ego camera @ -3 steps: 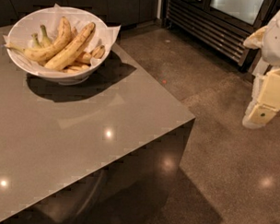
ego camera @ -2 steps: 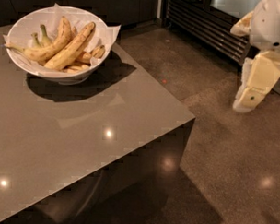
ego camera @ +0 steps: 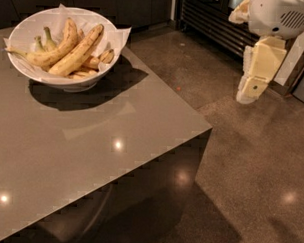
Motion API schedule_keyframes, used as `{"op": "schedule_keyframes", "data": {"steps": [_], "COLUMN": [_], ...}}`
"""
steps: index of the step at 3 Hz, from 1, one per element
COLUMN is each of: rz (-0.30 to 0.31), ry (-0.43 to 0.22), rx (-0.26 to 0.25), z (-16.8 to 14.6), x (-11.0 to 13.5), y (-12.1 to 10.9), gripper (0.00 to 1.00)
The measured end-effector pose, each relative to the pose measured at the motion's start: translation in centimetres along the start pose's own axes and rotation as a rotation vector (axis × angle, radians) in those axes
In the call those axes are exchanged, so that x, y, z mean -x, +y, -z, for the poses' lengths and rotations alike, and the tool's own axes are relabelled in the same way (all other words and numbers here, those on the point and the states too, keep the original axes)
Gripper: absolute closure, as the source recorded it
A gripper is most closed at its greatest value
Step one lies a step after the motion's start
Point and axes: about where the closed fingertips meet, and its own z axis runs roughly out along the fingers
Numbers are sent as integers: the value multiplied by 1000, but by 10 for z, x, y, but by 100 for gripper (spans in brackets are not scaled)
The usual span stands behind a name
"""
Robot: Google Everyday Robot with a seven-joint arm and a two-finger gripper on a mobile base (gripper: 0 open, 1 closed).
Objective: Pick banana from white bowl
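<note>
Bananas (ego camera: 69,50) heaped in white bowl (ego camera: 25,31), paper lining crinkled over rim, at far left corner of grey table (ego camera: 91,151). Gripper (ego camera: 253,84) hanging at upper right, over polished floor (ego camera: 250,162), well apart from bowl and off table edge. Nothing held.

Bananas (ego camera: 69,50) in white bowl (ego camera: 25,31); gripper (ego camera: 253,82) apart
</note>
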Motion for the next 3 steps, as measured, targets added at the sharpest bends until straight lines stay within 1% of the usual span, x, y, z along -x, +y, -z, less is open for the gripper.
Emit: {"op": "schedule_keyframes", "data": {"steps": [1, 2, 3], "rz": [0, 47, 225], "ry": [0, 7, 31], "rx": [0, 5, 14], "z": [0, -6, -27], "x": [0, 13, 65], "y": [0, -10, -52], "gripper": [0, 0, 0]}}
